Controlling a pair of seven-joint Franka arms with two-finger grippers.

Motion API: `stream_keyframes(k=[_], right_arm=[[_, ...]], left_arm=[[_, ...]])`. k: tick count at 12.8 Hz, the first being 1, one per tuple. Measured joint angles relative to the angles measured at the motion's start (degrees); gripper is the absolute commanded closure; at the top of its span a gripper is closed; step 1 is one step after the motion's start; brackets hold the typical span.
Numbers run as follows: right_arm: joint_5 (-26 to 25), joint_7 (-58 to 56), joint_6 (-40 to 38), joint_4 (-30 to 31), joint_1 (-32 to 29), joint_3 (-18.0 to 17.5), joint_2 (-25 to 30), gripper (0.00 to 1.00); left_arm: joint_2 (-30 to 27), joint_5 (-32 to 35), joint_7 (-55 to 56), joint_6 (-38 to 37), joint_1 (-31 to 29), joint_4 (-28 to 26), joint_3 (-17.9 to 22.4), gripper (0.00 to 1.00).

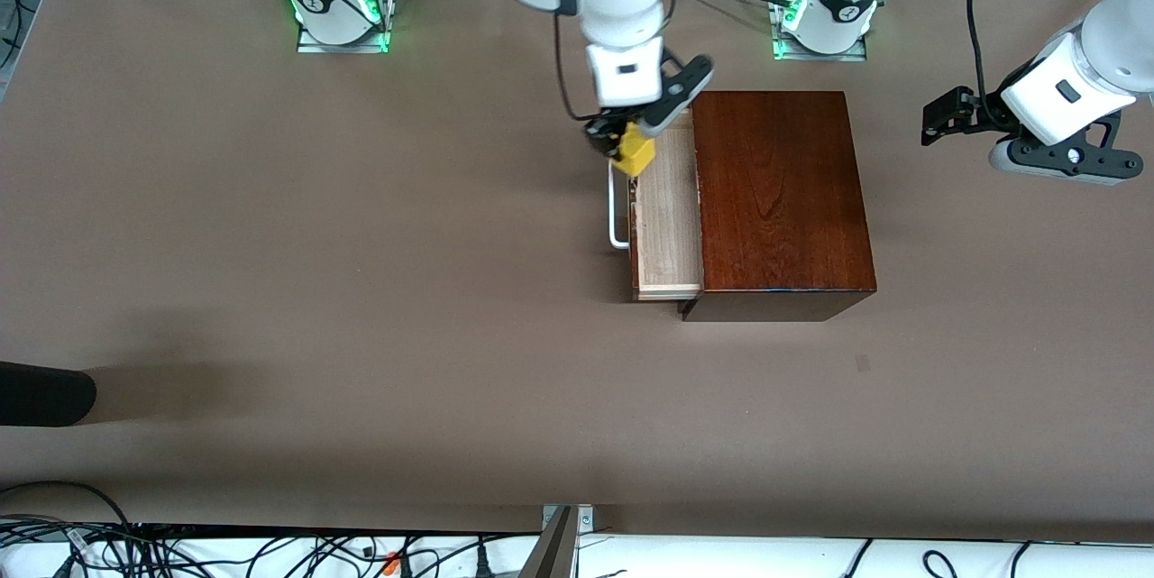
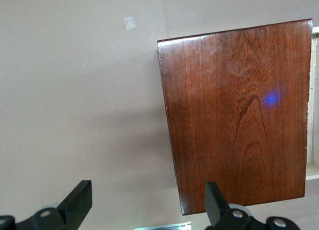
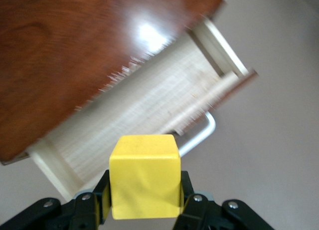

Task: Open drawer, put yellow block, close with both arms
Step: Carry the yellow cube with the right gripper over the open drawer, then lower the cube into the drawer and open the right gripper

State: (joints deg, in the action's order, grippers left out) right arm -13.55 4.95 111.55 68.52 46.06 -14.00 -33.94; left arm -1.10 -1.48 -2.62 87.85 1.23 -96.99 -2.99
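The mahogany box (image 1: 780,199) stands mid-table with its drawer (image 1: 669,217) pulled open toward the right arm's end, pale tray bare, white handle (image 1: 616,215) outermost. My right gripper (image 1: 624,143) is shut on the yellow block (image 1: 635,154) and holds it in the air over the drawer's front edge, at the end nearer the bases. In the right wrist view the block (image 3: 144,182) sits between the fingers (image 3: 187,197), above the tray (image 3: 139,120) and handle (image 3: 199,137). My left gripper (image 1: 945,116) is open and empty, in the air beside the box toward the left arm's end; its wrist view shows the box top (image 2: 239,115).
A small grey patch (image 1: 863,363) lies on the table nearer the front camera than the box, also in the left wrist view (image 2: 129,23). A dark rounded object (image 1: 41,393) pokes in at the right arm's end. Cables (image 1: 270,551) run along the front edge.
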Motion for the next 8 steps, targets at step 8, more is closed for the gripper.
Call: stream_keyframes(k=[8], right_arm=[[-5.9, -16.0, 0.0, -3.7, 4.1, 0.1, -5.9, 0.85]], left_arm=[[0.0, 0.0, 0.0, 0.0, 0.0, 0.0, 0.0, 0.0]])
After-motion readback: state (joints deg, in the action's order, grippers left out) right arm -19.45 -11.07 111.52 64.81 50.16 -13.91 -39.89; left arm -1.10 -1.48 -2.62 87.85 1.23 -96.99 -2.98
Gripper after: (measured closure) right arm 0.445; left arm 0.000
